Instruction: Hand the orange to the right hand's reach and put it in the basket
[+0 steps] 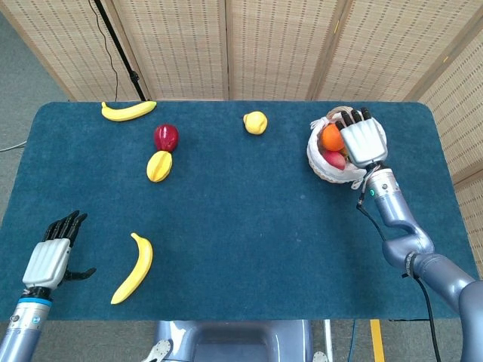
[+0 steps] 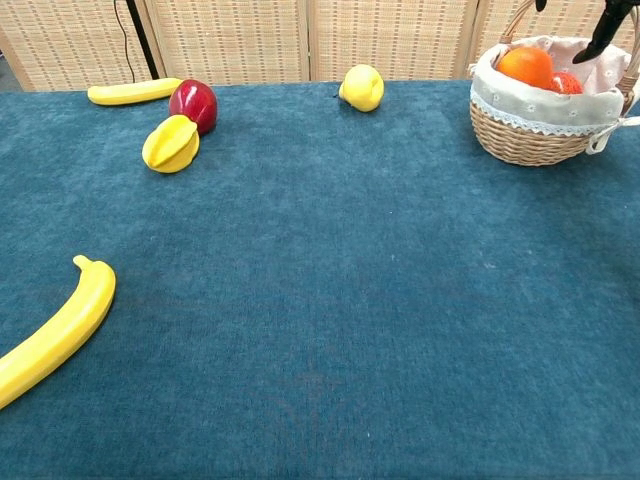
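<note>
Over at two o'clock on the blue worktop (image 1: pixel 249 226), my right robot hand (image 1: pixel 361 141) hovers above the wicker basket (image 2: pixel 525 135), its fingers (image 1: pixel 353 117) spread and nothing in them. The orange (image 1: pixel 331 137) lies inside the basket, on its nine o'clock side, resting against the white cloth lining; a red fruit (image 1: pixel 333 159) sits just beside it (in the chest view only a sliver of the red one shows behind the orange). From the chest camera only two dark fingertips (image 2: pixel 607 25) of that robot hand show, above the basket's rim and apart from the orange.

My left robot hand (image 1: pixel 53 253) is down at eight o'clock near the worktop's front edge, palm down, fingers loosely apart and holding nothing.

A banana (image 1: pixel 134 268) lies close by at seven o'clock, well apart from the left robot hand. At eleven o'clock a second banana (image 1: pixel 128 111) lies by the far edge, with a red apple (image 1: pixel 166 137) and a yellow starfruit (image 1: pixel 159 166) touching each other just toward the centre from it. A yellow pear-like fruit (image 1: pixel 255 122) sits alone at twelve o'clock.
</note>
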Robot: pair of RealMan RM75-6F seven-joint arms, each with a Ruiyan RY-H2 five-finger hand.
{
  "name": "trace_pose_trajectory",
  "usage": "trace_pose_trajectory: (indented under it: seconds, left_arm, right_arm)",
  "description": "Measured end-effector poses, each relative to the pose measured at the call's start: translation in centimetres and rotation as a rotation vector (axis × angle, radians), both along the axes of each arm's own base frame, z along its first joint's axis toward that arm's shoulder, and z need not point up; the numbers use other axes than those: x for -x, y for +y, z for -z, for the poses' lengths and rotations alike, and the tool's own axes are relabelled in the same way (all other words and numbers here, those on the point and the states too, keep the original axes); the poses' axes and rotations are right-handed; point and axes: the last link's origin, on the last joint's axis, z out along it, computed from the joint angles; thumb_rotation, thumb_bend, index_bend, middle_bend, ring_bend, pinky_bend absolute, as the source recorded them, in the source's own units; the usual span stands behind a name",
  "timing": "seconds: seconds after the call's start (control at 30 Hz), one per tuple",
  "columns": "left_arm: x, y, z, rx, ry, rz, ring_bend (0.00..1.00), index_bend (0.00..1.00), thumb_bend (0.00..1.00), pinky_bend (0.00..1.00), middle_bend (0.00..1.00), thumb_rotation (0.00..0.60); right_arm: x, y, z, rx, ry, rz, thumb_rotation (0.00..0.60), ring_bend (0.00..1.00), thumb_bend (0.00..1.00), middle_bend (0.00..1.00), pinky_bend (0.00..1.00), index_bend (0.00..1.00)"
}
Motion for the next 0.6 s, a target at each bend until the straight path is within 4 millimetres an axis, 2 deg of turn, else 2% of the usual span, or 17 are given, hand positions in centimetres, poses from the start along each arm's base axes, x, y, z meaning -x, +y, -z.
trace_pose_trajectory:
  seconds: [0.27, 0.47, 0.6]
  left_arm:
    - [0.1, 0.1, 0.1, 0.004, 0.000, -0.003, 0.00, 0.00, 0.00, 0.05, 0.00, 0.600]
    - [0.2, 0.2, 0.1, 0.005, 0.004, -0.008, 0.00, 0.00, 0.00, 0.05, 0.00, 0.600]
    - [0.2, 0.3, -0.1, -0.015, 0.002, 0.001, 0.00, 0.00, 0.00, 0.05, 0.00, 0.600]
  right_arm:
    - [-1.9, 2.2, 0.6, -0.073, -0.208, 0.052, 0.600, 0.19, 0.00, 0.20, 0.17, 0.30]
    - [-4.7, 5.9, 0.3, -0.182, -0.435, 0.077, 0.600, 0.18, 0.00, 0.18, 0.17, 0.29]
    - [-5.6, 9.0, -0.5, -0.242, -0.559, 0.098, 0.600, 0.18, 0.00, 0.18, 0.17, 0.29]
